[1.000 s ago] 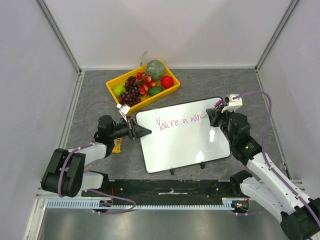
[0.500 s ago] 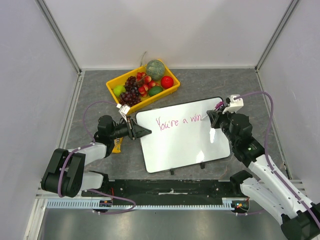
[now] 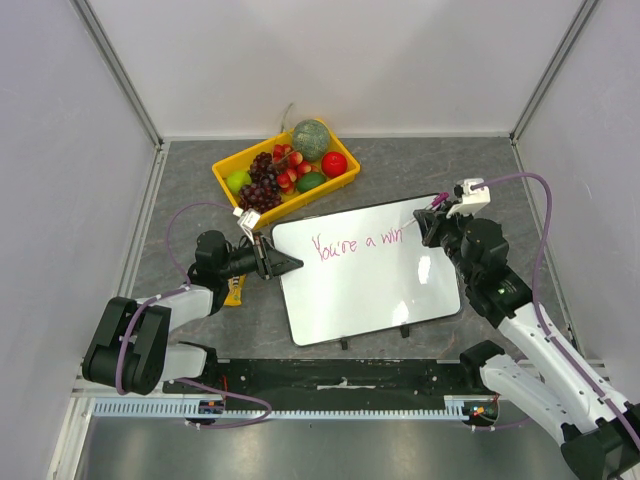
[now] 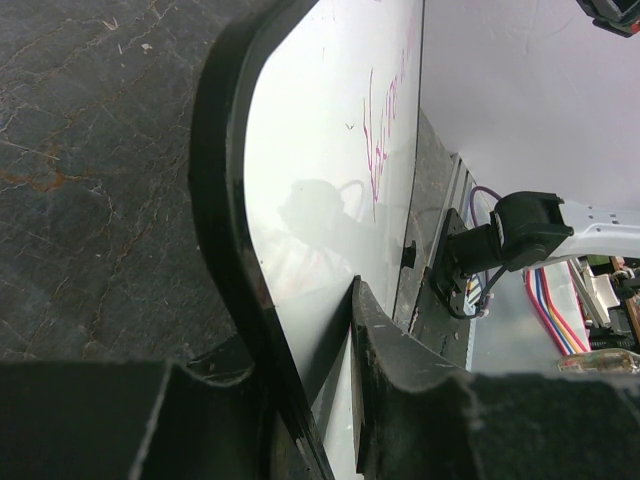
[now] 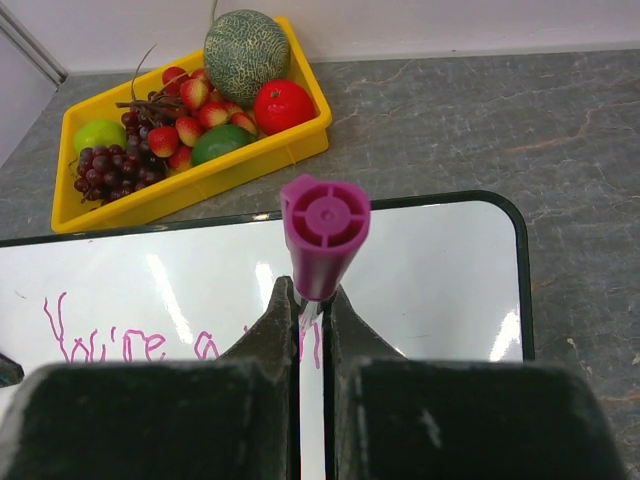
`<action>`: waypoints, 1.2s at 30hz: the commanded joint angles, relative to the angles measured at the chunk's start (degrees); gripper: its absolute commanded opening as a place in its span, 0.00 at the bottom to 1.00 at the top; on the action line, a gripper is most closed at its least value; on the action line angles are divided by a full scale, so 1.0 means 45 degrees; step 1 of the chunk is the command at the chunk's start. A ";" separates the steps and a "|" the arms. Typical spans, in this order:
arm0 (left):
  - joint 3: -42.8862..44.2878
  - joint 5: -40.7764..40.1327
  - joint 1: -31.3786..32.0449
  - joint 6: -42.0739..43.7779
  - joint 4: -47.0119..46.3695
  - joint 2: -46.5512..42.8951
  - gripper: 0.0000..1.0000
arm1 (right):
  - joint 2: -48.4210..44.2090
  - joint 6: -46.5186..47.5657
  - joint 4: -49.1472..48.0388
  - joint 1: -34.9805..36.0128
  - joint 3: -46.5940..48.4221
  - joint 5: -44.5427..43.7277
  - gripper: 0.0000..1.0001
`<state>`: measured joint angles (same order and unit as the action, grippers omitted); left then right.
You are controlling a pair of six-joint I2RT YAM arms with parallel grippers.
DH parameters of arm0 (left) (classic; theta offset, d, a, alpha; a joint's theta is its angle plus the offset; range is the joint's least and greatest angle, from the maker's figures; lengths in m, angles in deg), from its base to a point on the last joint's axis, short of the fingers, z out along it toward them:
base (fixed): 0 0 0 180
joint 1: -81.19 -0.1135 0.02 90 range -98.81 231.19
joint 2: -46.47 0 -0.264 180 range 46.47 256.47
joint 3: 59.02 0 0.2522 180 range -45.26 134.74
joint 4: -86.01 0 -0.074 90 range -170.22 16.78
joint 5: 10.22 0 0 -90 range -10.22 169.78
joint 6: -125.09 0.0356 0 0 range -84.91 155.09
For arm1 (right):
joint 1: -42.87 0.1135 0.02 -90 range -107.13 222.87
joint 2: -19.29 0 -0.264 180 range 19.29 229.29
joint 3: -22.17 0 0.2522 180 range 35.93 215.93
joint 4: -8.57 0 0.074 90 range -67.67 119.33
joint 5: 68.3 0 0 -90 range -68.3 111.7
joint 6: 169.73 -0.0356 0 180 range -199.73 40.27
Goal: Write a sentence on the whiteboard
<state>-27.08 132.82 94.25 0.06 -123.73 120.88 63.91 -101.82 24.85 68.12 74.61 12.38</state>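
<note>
whiteboard: rests on the bench, mid-bench toward the near edge and turned slightly askew, with two black clips on its near long edge.
writing: magenta "You're a win" runs along the far part of the whiteboard.
left gripper: clamped on the whiteboard's left edge, with the black rim between its fingers.
right gripper: closed tight around a magenta marker, at the end of the writing near the far right corner; the tip is hidden.
tray: yellow and full of fruit, toward the bench's far edge, just beyond the whiteboard's far left corner.
</note>
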 commanded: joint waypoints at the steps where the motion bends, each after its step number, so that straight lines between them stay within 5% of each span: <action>1: -0.0210 -0.0555 0.0360 0.2451 0.0781 0.0144 0.02 | -0.0111 0.0337 -0.0307 -0.0026 0.0292 0.0176 0.00; 36: -0.0152 -0.0555 0.0360 0.2432 0.0781 0.0241 0.02 | 0.0279 0.0279 -0.1049 -0.0281 -0.0079 0.0079 0.00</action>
<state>-27.08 132.82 94.27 0.10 -123.73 120.84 65.98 -101.14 21.94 66.99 74.61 13.23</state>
